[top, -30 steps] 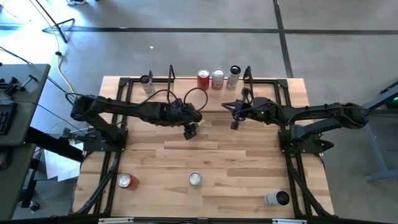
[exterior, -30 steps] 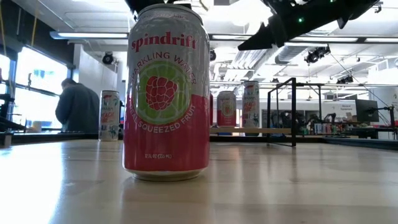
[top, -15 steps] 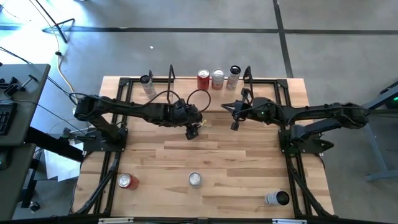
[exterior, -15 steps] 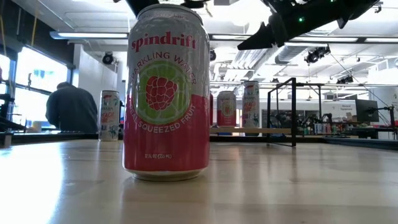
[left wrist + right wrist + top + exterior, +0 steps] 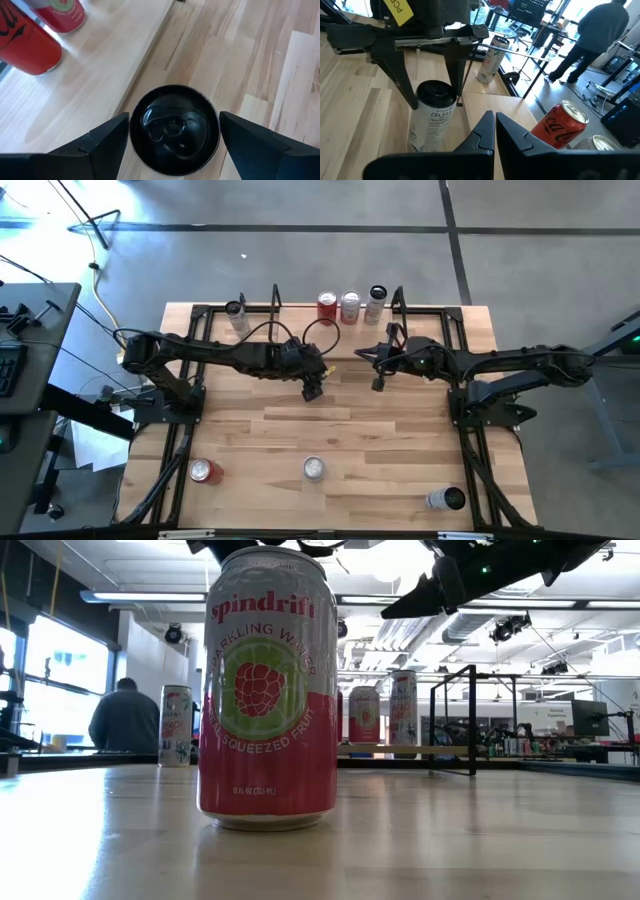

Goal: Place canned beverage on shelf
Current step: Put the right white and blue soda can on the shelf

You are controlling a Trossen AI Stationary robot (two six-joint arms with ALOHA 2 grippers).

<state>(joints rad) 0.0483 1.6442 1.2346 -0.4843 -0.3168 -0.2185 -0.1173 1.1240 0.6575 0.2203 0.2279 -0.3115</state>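
A white can with a black top [image 5: 174,130], lettered CELSIUS [image 5: 433,120], stands upright between the fingers of my left gripper [image 5: 312,388], mid-table just in front of the shelf. The shelf [image 5: 290,320] is a low light-wood board [image 5: 100,65] between thin black uprights at the far edge. It carries a red can [image 5: 327,305] and two more cans [image 5: 350,305]. My right gripper [image 5: 378,375] hovers shut to the can's right, pointing at it [image 5: 495,122], and touches nothing. In the high view the arm hides the held can. My left gripper pinches the can's upper wall just below the black top [image 5: 136,131], one finger [image 5: 405,85] on each opposite side. The fingers slant down from the table's left. The can stays upright; whether its base rests on the tabletop I cannot tell.
A tall white can [image 5: 236,313] stands outside the shelf's left upright. Near the front edge stand a red-topped can [image 5: 205,471] and a raspberry Spindrift can [image 5: 268,690]; another can [image 5: 445,499] stands at the front right. A person [image 5: 125,720] stands in the room behind.
My left gripper has drifted a little toward the table's right edge and slightly down, still shut on the can. The person in the background has shifted about.
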